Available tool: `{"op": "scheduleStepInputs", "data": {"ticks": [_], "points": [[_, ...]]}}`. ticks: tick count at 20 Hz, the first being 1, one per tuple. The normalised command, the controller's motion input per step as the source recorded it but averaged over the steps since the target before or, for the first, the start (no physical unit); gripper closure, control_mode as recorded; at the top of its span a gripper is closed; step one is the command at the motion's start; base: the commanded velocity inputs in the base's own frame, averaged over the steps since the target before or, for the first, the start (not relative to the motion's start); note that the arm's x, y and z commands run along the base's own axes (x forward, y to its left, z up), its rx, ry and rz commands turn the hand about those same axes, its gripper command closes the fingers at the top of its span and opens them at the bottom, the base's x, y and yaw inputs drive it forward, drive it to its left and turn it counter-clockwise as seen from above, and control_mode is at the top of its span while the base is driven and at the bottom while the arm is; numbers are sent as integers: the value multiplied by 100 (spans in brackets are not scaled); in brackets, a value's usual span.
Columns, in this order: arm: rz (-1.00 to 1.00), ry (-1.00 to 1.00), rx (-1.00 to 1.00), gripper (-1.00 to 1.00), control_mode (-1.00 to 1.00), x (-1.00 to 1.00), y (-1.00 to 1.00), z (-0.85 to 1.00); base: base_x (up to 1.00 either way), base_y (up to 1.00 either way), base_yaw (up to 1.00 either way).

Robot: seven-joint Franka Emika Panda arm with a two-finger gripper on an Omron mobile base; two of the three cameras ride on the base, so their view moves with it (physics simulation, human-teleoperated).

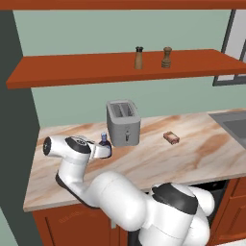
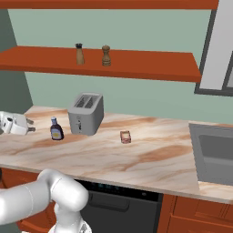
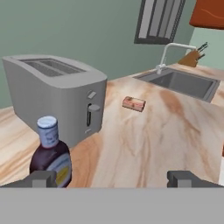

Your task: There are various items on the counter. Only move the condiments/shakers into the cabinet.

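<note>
Sauce bottle (image 3: 51, 153) stands on counter (image 2: 150, 157), left of toaster (image 3: 57, 98). Fingers (image 3: 41, 178) spread wide, empty. Bottle off-centre toward left finger: shift sideways, then close on body, below cap.

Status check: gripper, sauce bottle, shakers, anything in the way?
Gripper open, level with bottle, not aligned. Both shakers on shelf. Toaster close behind bottle.

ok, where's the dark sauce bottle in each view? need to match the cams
Left base view: sauce bottle at centre-left, partly behind the gripper, left of the toaster.
Right base view: sauce bottle on the counter, left side, just left of the toaster.
Hand view: sauce bottle at lower left, by the left finger.
Shared landmark: the grey toaster.
</note>
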Motion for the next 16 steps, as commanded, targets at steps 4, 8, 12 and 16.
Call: {"op": "scheduleStepInputs", "data": {"ticks": [4,8,12,16], "points": [[0,0,0,-100,-100,13,0,-6,0,0,0],[0,0,0,-100,-100,15,0,-8,0,0,0],[0,0,0,-100,-100,15,0,-9,0,0,0],[0,0,0,-100,-100,9,-1,-7,0,0,0]]}}
